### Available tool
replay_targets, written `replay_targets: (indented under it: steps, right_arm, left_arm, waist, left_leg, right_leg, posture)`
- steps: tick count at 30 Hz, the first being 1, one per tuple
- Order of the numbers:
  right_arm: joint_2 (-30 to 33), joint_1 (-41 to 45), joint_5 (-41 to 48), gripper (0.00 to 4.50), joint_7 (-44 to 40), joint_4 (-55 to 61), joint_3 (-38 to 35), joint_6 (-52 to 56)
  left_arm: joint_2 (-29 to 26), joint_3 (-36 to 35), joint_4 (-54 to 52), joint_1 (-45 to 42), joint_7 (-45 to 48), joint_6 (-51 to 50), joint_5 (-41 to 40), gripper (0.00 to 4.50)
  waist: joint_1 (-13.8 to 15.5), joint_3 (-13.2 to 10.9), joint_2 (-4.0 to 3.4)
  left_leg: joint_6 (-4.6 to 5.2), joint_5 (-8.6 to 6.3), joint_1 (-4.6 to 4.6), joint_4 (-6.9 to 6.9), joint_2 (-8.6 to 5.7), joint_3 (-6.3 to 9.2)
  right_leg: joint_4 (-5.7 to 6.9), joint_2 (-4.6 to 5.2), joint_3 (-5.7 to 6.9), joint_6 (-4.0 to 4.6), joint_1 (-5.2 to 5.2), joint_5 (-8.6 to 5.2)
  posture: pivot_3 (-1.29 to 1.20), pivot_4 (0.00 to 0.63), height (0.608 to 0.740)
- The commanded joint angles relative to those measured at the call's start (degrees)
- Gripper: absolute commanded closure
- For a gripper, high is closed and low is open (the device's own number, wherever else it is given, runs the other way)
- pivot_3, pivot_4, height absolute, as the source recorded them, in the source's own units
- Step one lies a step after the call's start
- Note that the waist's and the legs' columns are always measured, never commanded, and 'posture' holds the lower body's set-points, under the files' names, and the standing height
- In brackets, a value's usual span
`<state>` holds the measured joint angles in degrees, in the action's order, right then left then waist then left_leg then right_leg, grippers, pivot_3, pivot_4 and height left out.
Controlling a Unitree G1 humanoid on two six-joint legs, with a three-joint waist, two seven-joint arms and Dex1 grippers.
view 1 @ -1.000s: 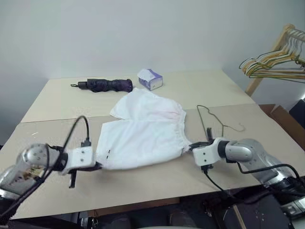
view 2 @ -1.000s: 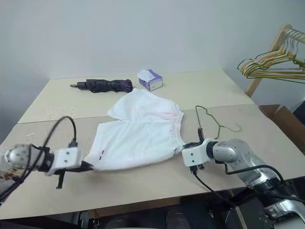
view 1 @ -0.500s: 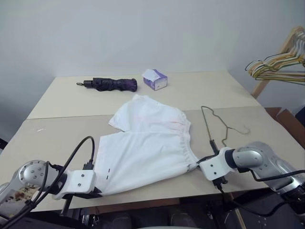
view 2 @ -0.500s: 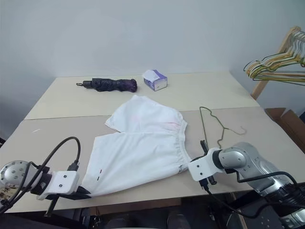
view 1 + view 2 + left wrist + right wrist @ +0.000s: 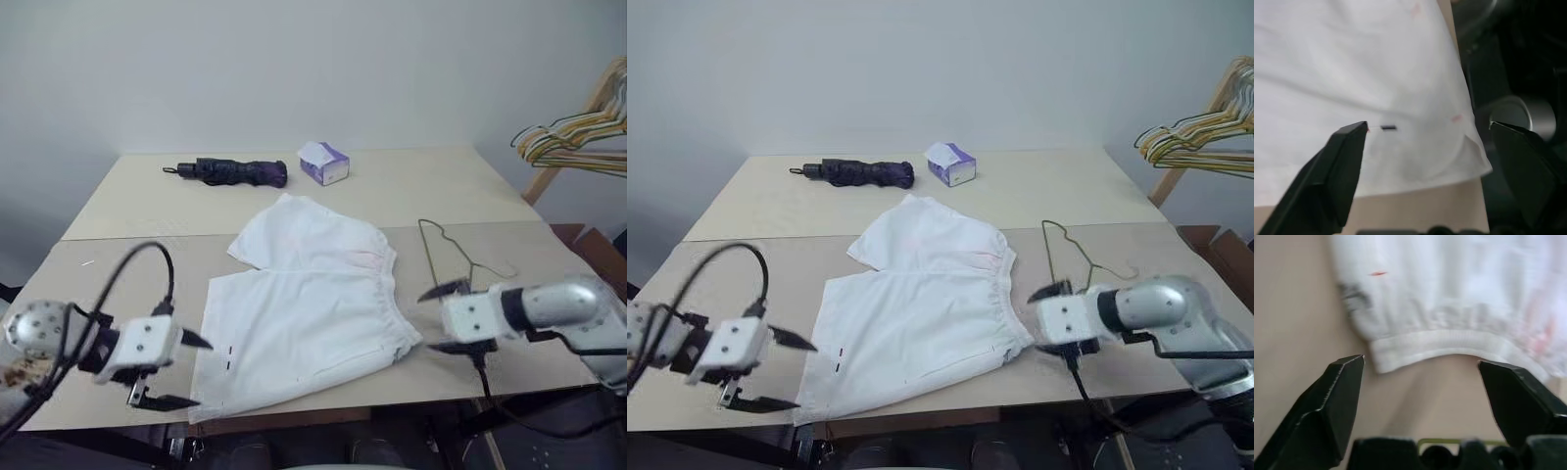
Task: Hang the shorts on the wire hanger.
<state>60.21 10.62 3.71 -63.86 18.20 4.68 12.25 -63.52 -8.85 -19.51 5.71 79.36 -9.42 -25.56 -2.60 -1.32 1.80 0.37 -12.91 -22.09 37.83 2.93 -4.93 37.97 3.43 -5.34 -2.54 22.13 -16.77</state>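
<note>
- Both end effectors have let go of the white fabric shorts with a gathered elastic waistband since the earlier frames, where each was closed on an edge of the cloth; the shorts now lie released on the bench.
- Nearest on the left, the left end effector hangs at the near bench edge with its two black fingers spread wide and nothing between them, just beside the hem corner of the shorts.
- In the left wrist view, its fingers frame that hem, with a tiny dark mark on the cloth between them.
- On the right, the right end effector stands open too, empty, just off the waistband corner; the right wrist view shows the waistband edge and bare bench between its fingers.
- The shorts lie flat on the pale beige bench, one leg reaching the near edge, the other spread towards the back, a faint pink stain near the waistband.
- Just to their right, apart from the cloth, the thin dark bare wire hanger lies flat on the bench.
- Farther back lie a folded dark purple umbrella and a small white-and-purple tissue box.
- At the far right, a bunch of yellow, green and tan hangers hangs on a wooden rack.
</note>
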Motion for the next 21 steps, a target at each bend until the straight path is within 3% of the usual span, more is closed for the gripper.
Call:
replay_targets:
  steps: [1, 7, 11, 16, 21]
  right_arm:
    - [-4.5, 3.2, 3.6, 0.06, 7.2, -0.2, -4.6, 18.8]
    - [-19.6, 10.9, 5.1, 0.06, 23.6, -5.6, -8.5, 42.3]
    - [-30.0, 17.5, 3.6, 0.06, 36.2, -15.8, -12.9, 49.4]
    - [-33.7, 21.0, 3.2, 0.06, 42.1, -27.2, -13.8, 46.7]
    - [-33.1, 21.6, 3.4, 0.06, 41.5, -32.8, -11.1, 45.1]
  left_arm:
    - [6.7, -0.7, 0.7, -7.5, -7.4, -4.5, -5.1, 0.08]
    - [14.4, 2.5, -0.2, -14.2, -12.6, -7.7, -5.8, 0.08]
    - [18.5, 5.6, -0.6, -18.7, -13.9, -8.6, -5.9, 0.08]
    - [22.2, 8.1, -0.5, -22.4, -15.6, -9.2, -5.8, 0.08]
    - [21.6, 9.4, -1.0, -22.1, -13.4, -8.6, -5.1, 0.08]
  waist:
    - [0.1, 0.0, 0.04]
    - [-0.3, 0.1, 0.2]
    - [-0.7, 0.1, 0.19]
    - [-1.2, 0.1, 0.19]
    - [-2.9, 0.1, 0.18]
  left_leg:
    - [0.0, 0.0, -0.01, 0.0, -0.01, 0.0]
    - [0.0, 0.01, -0.34, 0.03, -0.08, 0.05]
    - [-0.01, 0.0, -0.41, 0.03, -0.1, 0.08]
    - [-0.01, 0.01, -0.48, 0.04, -0.14, 0.14]
    - [-0.01, 0.01, -0.63, 0.03, -0.16, 0.22]
  right_leg:
    - [0.0, 0.0, 0.0, -0.04, -0.02, 0.04]
    - [0.03, -0.08, -0.16, -0.2, 0.02, 0.21]
    - [0.03, -0.12, -0.16, -0.23, 0.06, 0.23]
    - [-0.03, -0.13, -0.15, -0.28, 0.03, 0.24]
    - [-0.1, -0.14, -0.15, -0.32, 0.1, 0.26]
  posture:
    - [-0.03, 0.0, 0.74]
    - [-0.06, 0.0, 0.74]
    - [-0.07, 0.0, 0.74]
    - [-0.07, 0.0, 0.74]
    - [-0.07, 0.0, 0.74]
